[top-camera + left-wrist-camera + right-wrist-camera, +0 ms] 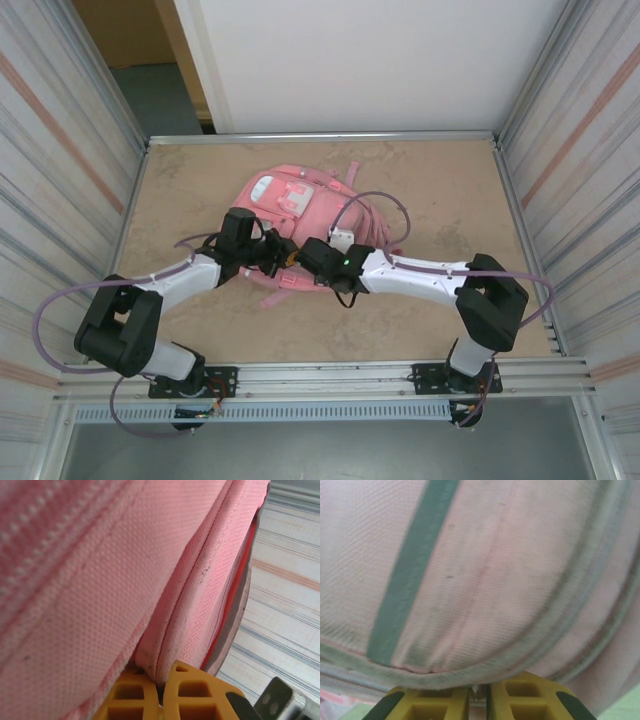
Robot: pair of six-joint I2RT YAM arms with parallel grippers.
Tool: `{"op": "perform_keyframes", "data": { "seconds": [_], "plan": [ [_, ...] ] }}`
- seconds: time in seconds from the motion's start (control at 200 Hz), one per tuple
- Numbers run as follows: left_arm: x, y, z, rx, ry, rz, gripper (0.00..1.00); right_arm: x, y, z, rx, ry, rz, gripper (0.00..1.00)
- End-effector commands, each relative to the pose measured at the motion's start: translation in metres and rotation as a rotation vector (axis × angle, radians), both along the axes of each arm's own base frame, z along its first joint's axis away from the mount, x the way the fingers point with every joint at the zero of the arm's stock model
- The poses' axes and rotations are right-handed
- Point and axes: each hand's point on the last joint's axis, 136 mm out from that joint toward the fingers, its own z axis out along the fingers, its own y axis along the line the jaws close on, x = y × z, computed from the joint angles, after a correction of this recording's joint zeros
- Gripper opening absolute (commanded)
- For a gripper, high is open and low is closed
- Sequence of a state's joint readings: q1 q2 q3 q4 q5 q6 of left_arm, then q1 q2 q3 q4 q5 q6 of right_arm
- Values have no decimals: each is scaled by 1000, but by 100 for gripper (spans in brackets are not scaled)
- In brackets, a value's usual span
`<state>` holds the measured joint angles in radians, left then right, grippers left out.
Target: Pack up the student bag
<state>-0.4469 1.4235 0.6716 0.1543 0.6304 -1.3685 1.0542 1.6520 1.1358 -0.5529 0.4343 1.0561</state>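
Top external view had the student bag point(300, 200) lying flat in the middle of the table point(450, 310), toward its far side, with both arms reaching in to the bag's near edge.

On the left, the left gripper point(160, 686) was closed, its orange fingertips pinching a ridge of pink cloth along a seam of the bag. On the right, the right gripper point(479, 696) had its fingers drawn almost together under a rounded, piped rim of the bag. A small grey bit was caught in the slit between them, probably a zip pull.

Apart from the arms, the bag was the one thing on the table. I judged the work to be at a zip, either opening a pocket or closing it, but which of the two could not be told. From above, the wrists masked both points of contact, and whether any pocket stood open was hidden. The right wrist picture had a greenish cast that washed out the colour of the cloth.
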Motion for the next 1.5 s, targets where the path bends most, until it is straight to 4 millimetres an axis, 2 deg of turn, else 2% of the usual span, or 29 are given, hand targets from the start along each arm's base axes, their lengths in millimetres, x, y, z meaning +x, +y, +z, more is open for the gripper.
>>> {"op": "perform_keyframes", "data": {
  "seconds": [0.0,0.05,0.165,0.331,0.401,0.501,0.707,0.777,0.952,1.052,1.138,1.228,1.293,1.403,1.498],
  "plan": [
    [-4,-9,27,-50,-71,-69,0,14,1,21,-22,-96,104,4],
    [-3,-7,25,-36,-75,-69,0,14,2,26,-36,-114,148,0],
    [2,1,21,-11,-76,-64,0,11,-1,36,-83,-142,264,0],
    [10,17,14,19,-87,-72,0,0,-4,29,-88,-6,524,0],
    [12,25,13,53,-96,-97,0,-3,-17,23,-112,80,558,0],
    [16,36,17,114,-124,-148,0,-5,-32,23,-142,110,605,0],
    [34,47,22,155,-138,-203,0,-14,-34,29,-56,164,717,0],
    [44,48,18,148,-142,-220,0,-14,-27,29,-35,163,741,0],
    [72,46,-6,145,-87,-239,14,-22,9,29,-9,167,842,0],
    [95,45,-2,108,-102,-210,27,-21,33,32,12,158,865,0],
    [101,54,11,82,-125,-177,35,-18,51,35,45,161,869,0],
    [89,83,18,167,-133,-96,42,-16,65,36,83,166,872,0],
    [72,93,22,198,-136,-80,43,-17,74,36,106,168,881,0],
    [36,89,16,191,-104,-84,44,-20,85,35,136,175,890,0],
    [21,81,13,160,-118,-62,44,-21,93,30,140,185,896,0]
  ]
}}
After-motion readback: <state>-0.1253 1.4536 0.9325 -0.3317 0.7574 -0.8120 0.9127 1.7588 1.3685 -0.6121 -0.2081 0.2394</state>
